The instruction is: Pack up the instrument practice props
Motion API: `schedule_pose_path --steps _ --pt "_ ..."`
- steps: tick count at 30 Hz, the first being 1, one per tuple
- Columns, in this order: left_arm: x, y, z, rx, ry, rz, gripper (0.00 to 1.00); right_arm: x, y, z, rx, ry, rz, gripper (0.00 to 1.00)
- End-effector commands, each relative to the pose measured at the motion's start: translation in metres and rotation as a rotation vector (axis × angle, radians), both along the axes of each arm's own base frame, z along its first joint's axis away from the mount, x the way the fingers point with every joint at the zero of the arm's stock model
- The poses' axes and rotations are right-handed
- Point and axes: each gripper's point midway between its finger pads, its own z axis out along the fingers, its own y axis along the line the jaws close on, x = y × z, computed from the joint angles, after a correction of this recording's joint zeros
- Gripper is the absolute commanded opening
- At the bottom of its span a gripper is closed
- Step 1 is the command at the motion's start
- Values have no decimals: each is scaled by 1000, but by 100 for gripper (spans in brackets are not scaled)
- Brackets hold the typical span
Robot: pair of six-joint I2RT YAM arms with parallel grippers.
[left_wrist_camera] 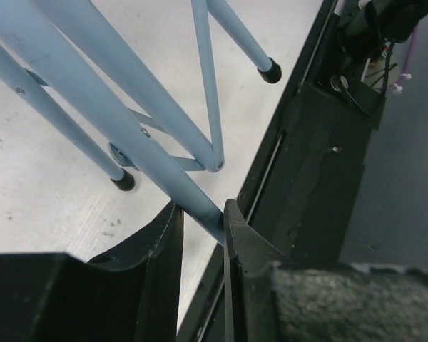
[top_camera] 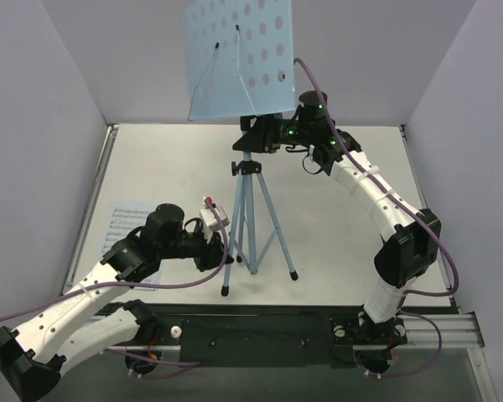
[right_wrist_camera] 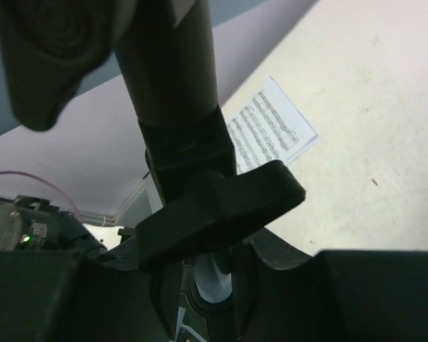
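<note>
At the middle of the worktop [top_camera: 344, 226], the music stand [top_camera: 239, 59] stands upright, left gripper [left_wrist_camera: 203, 214] jaws pinching one thin tripod leg [left_wrist_camera: 114, 117], right gripper [top_camera: 270, 134] jaws clasped on its black neck [right_wrist_camera: 175, 85]; mismatched pulls could bend the leg or topple it.

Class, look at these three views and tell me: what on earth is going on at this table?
Two robot arms are working on a light-blue music stand, which stands upright on its tripod mid-table. The left gripper is low down, closed on one tripod leg. The right gripper is up at the black joint under the stand's desk; its grip cannot be made out. A sheet of music lies flat on the left, untouched.
</note>
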Motion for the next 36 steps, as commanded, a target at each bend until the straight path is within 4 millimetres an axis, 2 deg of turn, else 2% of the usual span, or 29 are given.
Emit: schedule_pose_path --steps 1,6,8,11,13,14,15,16,20,24,30,33,36 --pt "-23 -25 90 -215 -256 -249 0 14 6 -11 38 93 -72 0" --pt "-27 -33 88 -263 -171 -252 0 24 12 -40 31 156 -94 0" --pt "-22 -35 84 -268 -162 -231 0 28 13 -48 30 167 -100 0" --pt "-5 -35 67 -250 -144 -132 0 37 14 -74 6 209 -122 0" --pt "3 -32 48 -221 -142 -93 0 48 14 -103 -23 257 -134 0" --pt "6 -29 36 -206 -127 -73 0 50 14 -109 -30 266 -137 0" --pt "11 -28 33 -208 -131 -54 0 54 13 -121 -41 287 -145 0" --pt "13 -27 25 -200 -118 -45 0 56 13 -126 -45 295 -149 0" --pt "17 -25 12 -193 -83 -24 0 64 9 -145 -38 331 -171 0" --pt "22 -14 -7 -139 -78 20 0 63 7 -151 -19 347 -174 0" --pt "47 19 -37 -85 36 246 0 61 13 -137 25 339 -158 0" --pt "72 40 -49 -54 59 425 19 62 10 -143 19 349 -171 0" --pt "104 65 -58 -32 54 622 27 61 4 -153 -5 370 -197 0"
